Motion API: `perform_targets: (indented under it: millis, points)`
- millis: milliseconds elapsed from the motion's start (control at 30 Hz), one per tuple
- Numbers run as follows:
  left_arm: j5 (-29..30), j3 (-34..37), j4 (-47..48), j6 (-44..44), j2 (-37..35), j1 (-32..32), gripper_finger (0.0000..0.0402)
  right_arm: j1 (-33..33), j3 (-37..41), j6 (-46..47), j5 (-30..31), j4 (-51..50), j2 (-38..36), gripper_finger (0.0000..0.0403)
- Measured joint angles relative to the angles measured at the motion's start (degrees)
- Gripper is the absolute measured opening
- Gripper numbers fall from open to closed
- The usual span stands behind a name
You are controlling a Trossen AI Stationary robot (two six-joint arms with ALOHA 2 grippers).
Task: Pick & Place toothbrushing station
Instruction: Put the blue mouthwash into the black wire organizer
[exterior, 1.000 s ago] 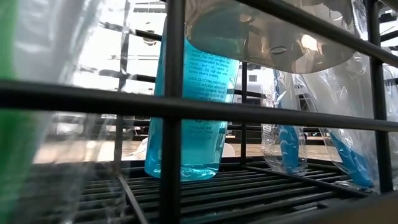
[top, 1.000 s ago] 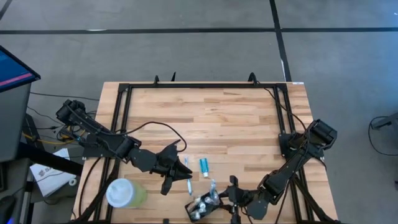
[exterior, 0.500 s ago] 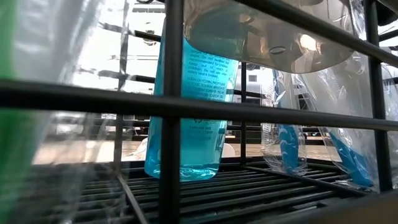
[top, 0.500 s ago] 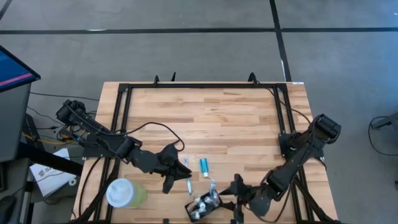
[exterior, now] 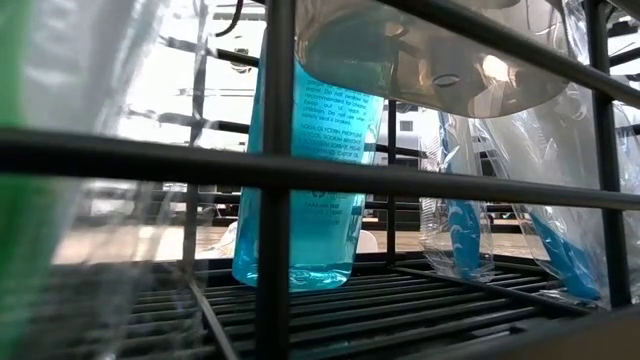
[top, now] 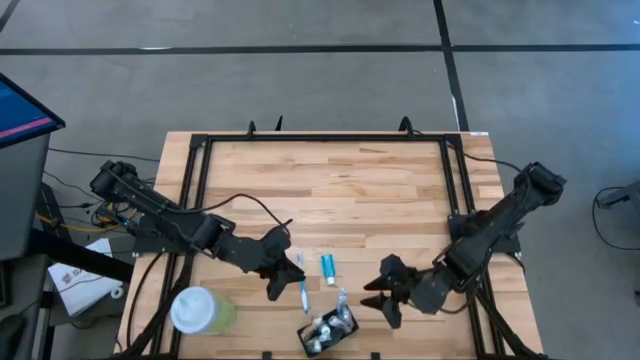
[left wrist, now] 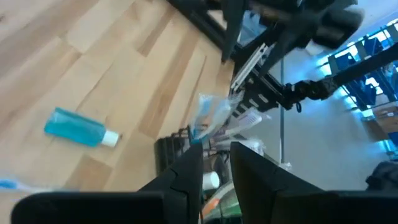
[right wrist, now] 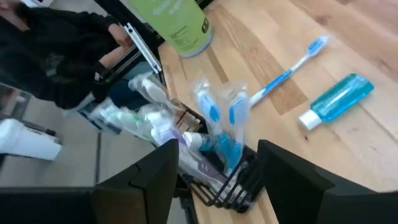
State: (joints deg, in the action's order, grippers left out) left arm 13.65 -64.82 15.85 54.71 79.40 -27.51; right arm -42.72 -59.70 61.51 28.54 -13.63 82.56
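Note:
The black wire holder stands at the table's near edge, packed with wrapped toothbrushes and small tubes. It also shows in the right wrist view. A blue toothbrush and a teal tube lie flat on the wood just beyond it. My right gripper hovers open to the holder's right, its fingers clear of it. My left gripper hangs left of the toothbrush. A narrow gap between its fingers holds nothing.
A pale green cup with a white lid stands at the near left corner. A black frame runs around the tabletop. The low view looks through the holder's bars at a blue tube.
My right gripper has drawn back from the holder, rising and going toward the table's far and right side while its wrist rolled. The holder stays where it was. My left gripper has rolled a little beside the toothbrush.

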Motion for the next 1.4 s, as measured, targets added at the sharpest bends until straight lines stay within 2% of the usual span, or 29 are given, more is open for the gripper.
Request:
perform_targets:
  millis: [233,400,500,800,1067,1400]
  points:
    - [-9.3,0.0,2.7,7.5,5.4,1.6,0.0076,2.7,0.0,3.4,-7.8,-4.7,-4.0,0.0204]
    - [-19.0,0.0,2.7,13.2,12.1,2.8,0.0076,4.8,0.0,4.1,-9.2,-7.2,-5.7,0.0204]
    - [-22.5,0.0,2.7,15.0,15.1,3.6,0.0076,5.8,0.0,4.1,-9.3,-8.5,-6.4,0.0203]
    - [-23.7,0.0,2.8,26.4,17.4,8.6,0.0076,9.4,0.0,1.1,-15.5,-13.8,-7.0,0.0203]
    - [-25.7,0.0,7.8,34.1,17.7,12.2,0.0076,11.9,0.0,-9.2,-22.2,-16.0,-7.9,0.0198]
    - [-23.4,0.0,9.0,38.5,17.7,12.8,0.0076,13.0,0.0,-23.5,-19.7,-16.2,-10.5,0.0176]
